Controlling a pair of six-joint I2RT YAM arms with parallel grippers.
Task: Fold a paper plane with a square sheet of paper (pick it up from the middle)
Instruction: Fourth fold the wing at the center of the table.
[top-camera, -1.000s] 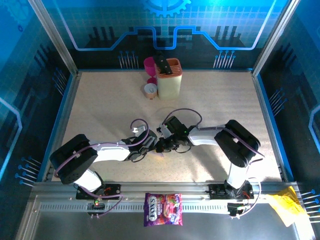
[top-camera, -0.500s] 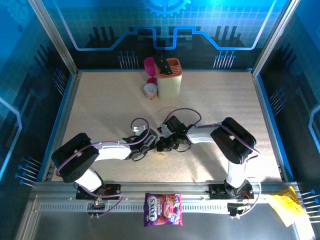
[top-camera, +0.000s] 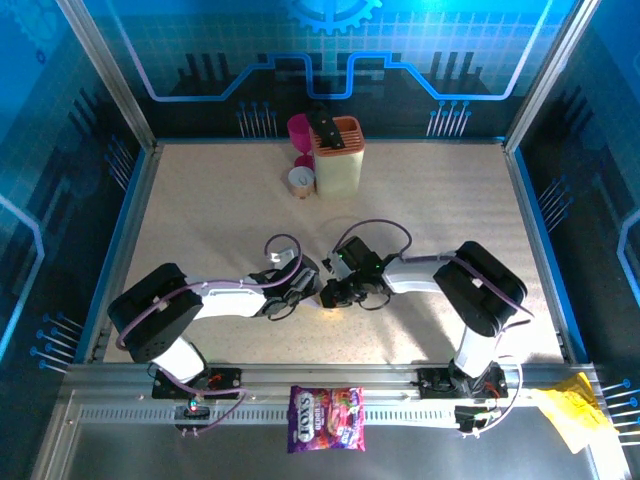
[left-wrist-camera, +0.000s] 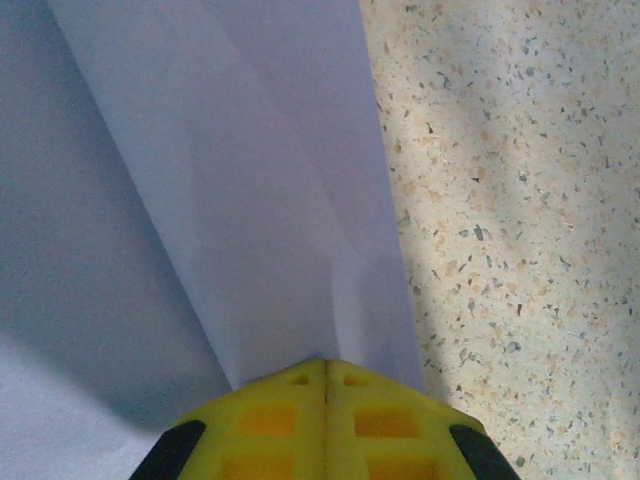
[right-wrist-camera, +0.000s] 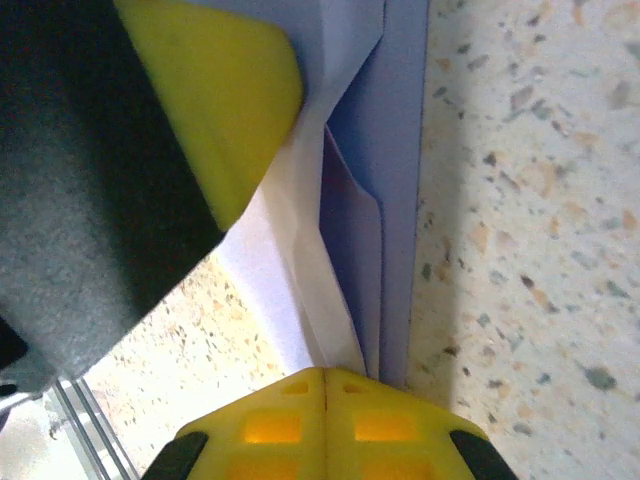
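Speckled beige tabletop fills a blue-lit enclosure, and both arms reach in from the near rail to meet just below its middle. At about 7 o'clock of centre the left gripper is clenched, its yellow fingers pressed flat together on the lilac sheet of paper. The sheet fans away from the tips toward 12 o'clock, with 1 long edge running over the table. At about 5 o'clock of centre the right gripper is likewise clamped on the same sheet, seen there as at least 3 narrow stacked layers with a creased pocket between them. So the paper sits pinched between the 2 pincers; whether it rests on the surface or hangs just above it I cannot tell. It looks thin, light and limp, quick to take a crease and easy to tear if the arms pull apart, and its smooth layers may slide. The safest hold is probably through all layers beside the central fold. Off at 4 o'clock a yellow crumpled paper lies apart.
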